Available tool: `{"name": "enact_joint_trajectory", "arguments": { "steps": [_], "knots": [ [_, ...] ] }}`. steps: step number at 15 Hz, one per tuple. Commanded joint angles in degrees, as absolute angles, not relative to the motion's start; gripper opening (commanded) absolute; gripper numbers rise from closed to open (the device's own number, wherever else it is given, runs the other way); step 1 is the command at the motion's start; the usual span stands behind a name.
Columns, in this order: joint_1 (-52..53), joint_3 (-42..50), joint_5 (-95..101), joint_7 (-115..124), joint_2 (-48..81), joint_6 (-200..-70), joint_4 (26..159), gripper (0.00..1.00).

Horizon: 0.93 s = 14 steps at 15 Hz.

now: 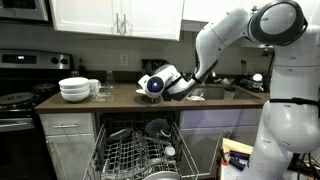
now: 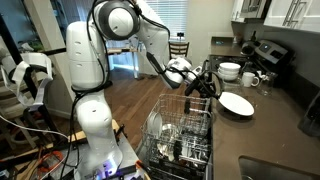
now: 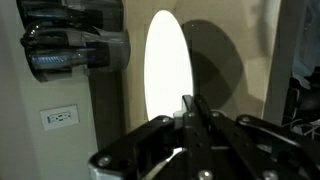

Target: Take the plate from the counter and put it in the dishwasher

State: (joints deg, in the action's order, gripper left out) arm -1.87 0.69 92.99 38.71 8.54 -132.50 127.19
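Dark counter point(image 2: 272, 118), tool point(image 3: 188, 104) pinching plate point(image 3: 165, 70) rim

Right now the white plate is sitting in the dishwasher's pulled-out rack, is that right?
Not quite. The plate is held tilted above the counter, not in the rack. The dishwasher does have its rack pulled out. An exterior view shows this.

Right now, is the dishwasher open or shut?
Open. The dishwasher has its wire rack pulled out in front of the counter, in both exterior views.
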Motion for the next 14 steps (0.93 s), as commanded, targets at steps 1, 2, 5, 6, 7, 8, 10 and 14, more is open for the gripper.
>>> {"name": "enact_joint_trajectory", "arguments": {
  "steps": [1,2,5,6,7,8,10,14],
  "knots": [
    [-0.8,-0.1,95.4,40.0,7.2,-130.2,128.5,0.02],
    [-0.5,-0.3,95.5,40.0,7.1,-130.1,128.8,0.02],
    [0.6,-1.0,96.4,40.4,6.7,-129.4,130.2,0.02],
    [0.9,-1.3,96.8,40.6,6.6,-129.2,130.6,0.02],
    [1.5,-1.6,97.9,41.2,6.4,-128.4,131.1,0.02],
    [1.8,-1.9,98.7,41.7,6.3,-127.7,131.5,0.02],
    [2.7,-2.5,100.7,43.6,6.2,-125.2,132.3,0.02],
    [4.0,-3.8,102.2,46.9,6.2,-119.7,133.5,0.02]
  ]
}}
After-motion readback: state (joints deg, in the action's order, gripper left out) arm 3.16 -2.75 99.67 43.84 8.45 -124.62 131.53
